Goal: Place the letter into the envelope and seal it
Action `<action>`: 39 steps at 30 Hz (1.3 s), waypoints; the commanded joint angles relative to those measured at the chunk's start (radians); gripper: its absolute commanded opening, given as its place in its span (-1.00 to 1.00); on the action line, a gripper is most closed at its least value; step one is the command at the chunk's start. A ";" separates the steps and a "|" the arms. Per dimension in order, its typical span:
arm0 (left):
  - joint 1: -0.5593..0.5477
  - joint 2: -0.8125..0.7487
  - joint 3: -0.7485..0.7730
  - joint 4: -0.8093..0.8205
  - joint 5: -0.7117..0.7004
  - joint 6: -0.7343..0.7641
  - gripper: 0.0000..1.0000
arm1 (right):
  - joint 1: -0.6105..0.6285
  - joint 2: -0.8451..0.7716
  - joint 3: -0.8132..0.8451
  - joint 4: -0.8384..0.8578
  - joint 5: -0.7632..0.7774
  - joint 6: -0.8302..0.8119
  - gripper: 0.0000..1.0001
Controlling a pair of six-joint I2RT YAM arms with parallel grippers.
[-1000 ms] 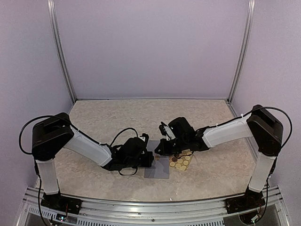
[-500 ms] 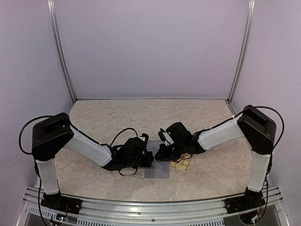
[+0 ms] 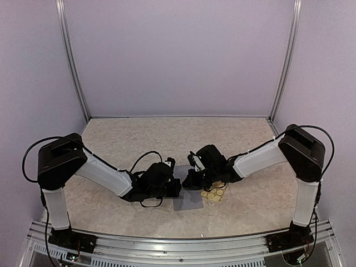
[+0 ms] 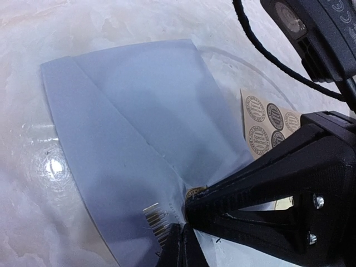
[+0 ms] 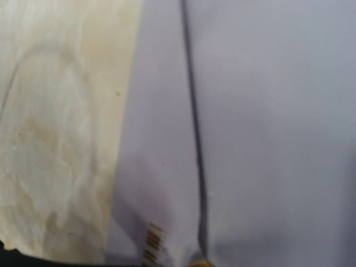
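Under the right pincer (image 4: pixel 192 204), the envelope (image 4: pixel 139 122)

No words or numbers can be read. The round stickers (image 4: pixel 257 109) on the tan sheet (image 4: pixel 282 131) carry dark ringed lettering, too small to make out. A short row of gold bars (image 4: pixel 155 217), like a barcode, is printed on the grey envelope (image 4: pixel 139 122) beside a fold line.

Envelope (image 4: pixel 139 122): plain grey-lavender, with one small gold-and-dark striped mark (image 4: pixel 157 218) near an edge. Sticker sheet (image 4: pixel 267 122): tan, its round stickers (image 4: pixel 257 108) printed in dark brown. Table (image 3: pixel 139 139): cream, marbled beige. My left pincer (image 3: pixel 178 188) and right pincer (image 3: pixel 187 181): black. My arms (image 3: pixel 103 173): white with black joints
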 commanded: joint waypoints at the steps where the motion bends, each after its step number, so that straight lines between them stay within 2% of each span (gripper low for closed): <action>1: -0.005 0.036 -0.041 -0.170 0.004 0.002 -1.00 | -0.005 0.065 -0.013 -0.055 0.046 0.016 -1.00; 30: 0.008 0.031 -0.054 -0.224 -0.044 -0.066 -1.00 | -0.001 0.006 -0.163 -0.087 0.050 0.041 -1.00; 39: 0.006 0.026 -0.062 -0.211 -0.039 -0.049 -1.00 | -0.002 -0.052 -0.191 -0.129 0.104 0.038 -1.00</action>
